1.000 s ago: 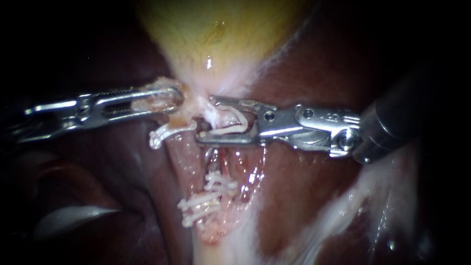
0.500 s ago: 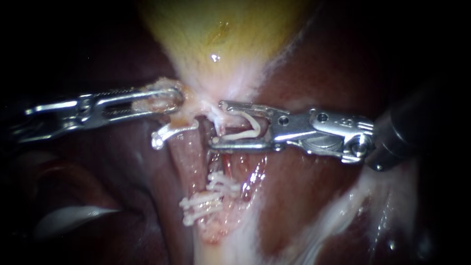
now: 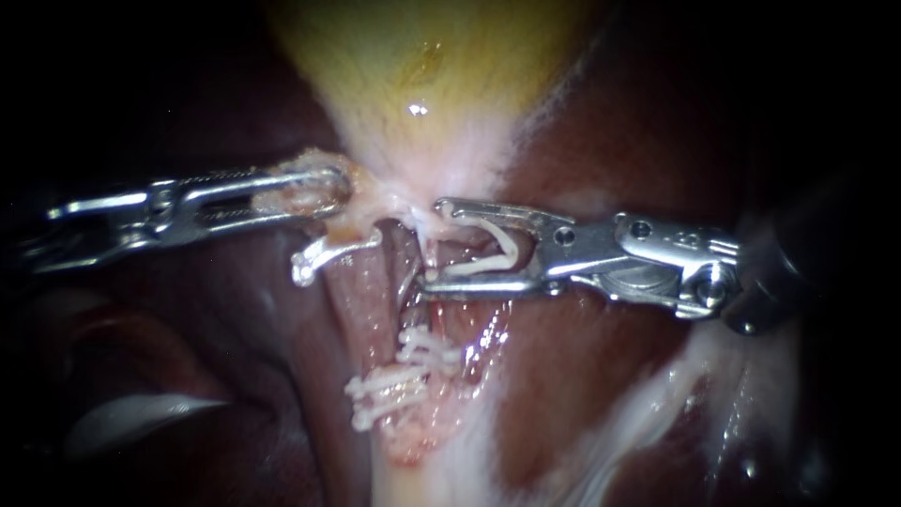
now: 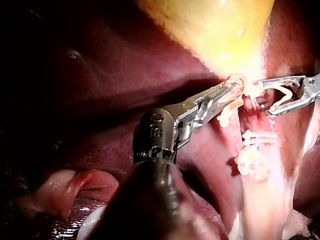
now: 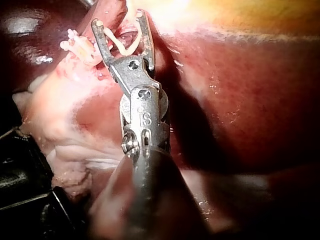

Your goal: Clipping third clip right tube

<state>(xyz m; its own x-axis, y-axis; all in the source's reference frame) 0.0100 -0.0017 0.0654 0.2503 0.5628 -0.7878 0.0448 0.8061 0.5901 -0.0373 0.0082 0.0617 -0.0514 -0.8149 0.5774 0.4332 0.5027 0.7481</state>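
End effector of left instrument (image 3: 333, 191) clamped on pale tissue (image 3: 305, 188) at gallbladder (image 3: 422, 84) neck. End effector of right instrument (image 3: 432, 247) spread wide, with white clip (image 3: 479, 255) held open between both jaws. Jaw tips set at right tube (image 3: 410, 270), just below gallbladder neck; whether tube is enclosed by clip cannot be told. Closed clips (image 3: 394, 380) seen lower on tubes. Single clip (image 3: 328, 252) seen just below left end effector. Scene bordered by dark liver (image 3: 601, 376).

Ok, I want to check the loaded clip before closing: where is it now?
In the endoscope view the white clip sits between the jaws of the right instrument, right of centre, below the gallbladder and above the cluster of clips.
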